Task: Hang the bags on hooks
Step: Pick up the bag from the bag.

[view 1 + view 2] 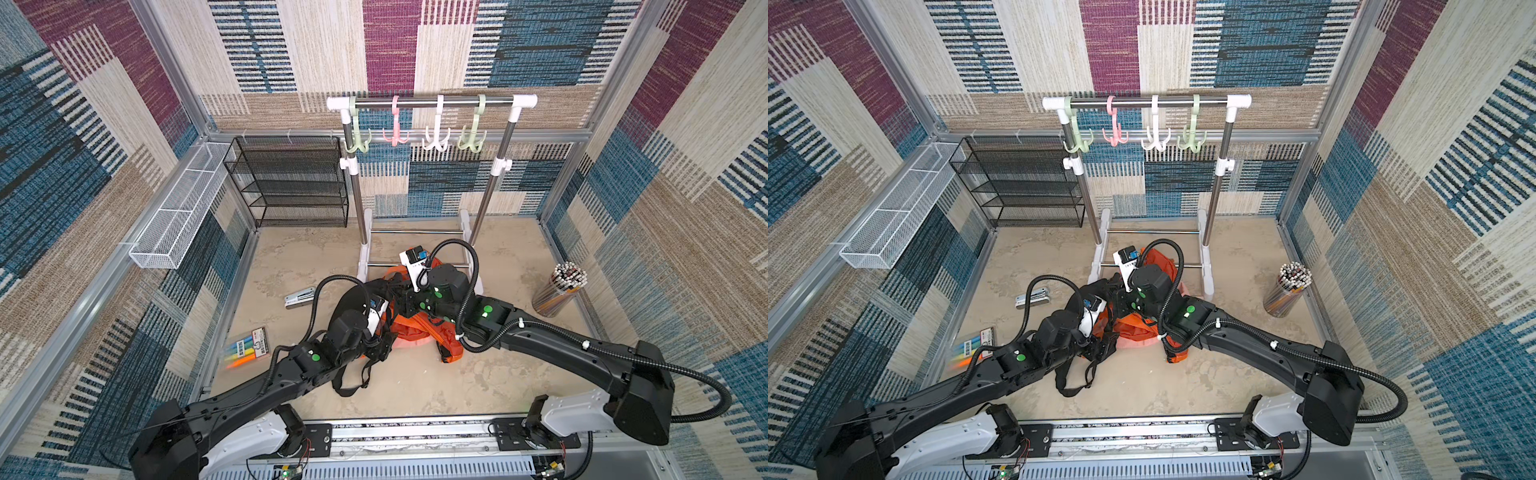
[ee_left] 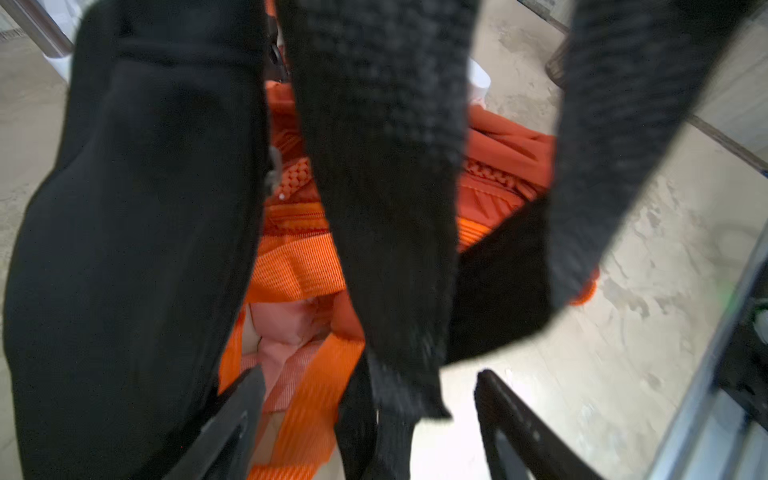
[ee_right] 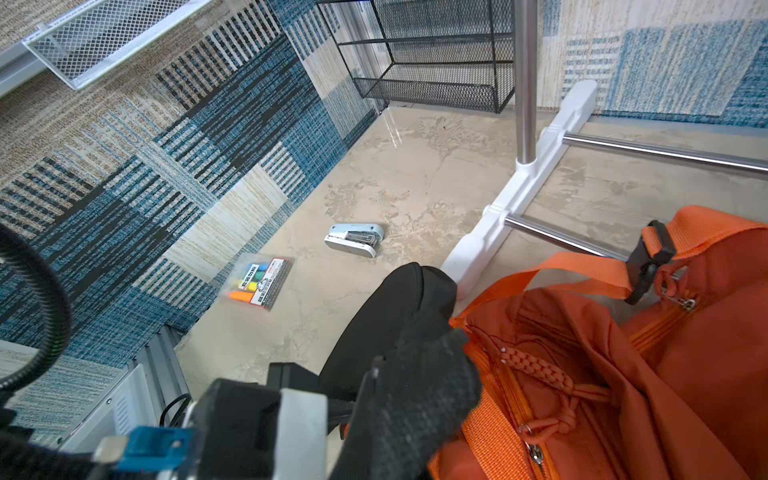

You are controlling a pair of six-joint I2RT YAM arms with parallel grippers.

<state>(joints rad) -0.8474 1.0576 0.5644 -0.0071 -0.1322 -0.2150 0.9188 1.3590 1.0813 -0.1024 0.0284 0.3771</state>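
Woven panels of blue, maroon and beige walled a mottled beige floor (image 1: 478, 386). At far left, a white mesh tray (image 1: 166, 224) clung to the wall beside a black mesh shelf (image 1: 286, 183). A pack of highlighters (image 1: 245, 347) and a stapler (image 1: 299, 299) lay on the floor nearby. Further right stood a clothes rack (image 1: 432, 101), its rail carrying four hooks (image 1: 395, 133) in green, pink, white and green. Below them, at the rack's foot, the orange-and-black bag (image 3: 602, 374) lay slumped on the floor between the two arms. The left gripper (image 2: 370, 372) hung over it with fingers (image 2: 232, 424) spread, a hanging strap (image 2: 386, 208) passing between them. The right gripper (image 1: 400, 300) was pressed together on the bag's black mesh strap (image 3: 415, 399), its fingertips hidden behind the fabric in the wrist view. Near the right wall stood a clear cup of pencils (image 1: 559, 291).
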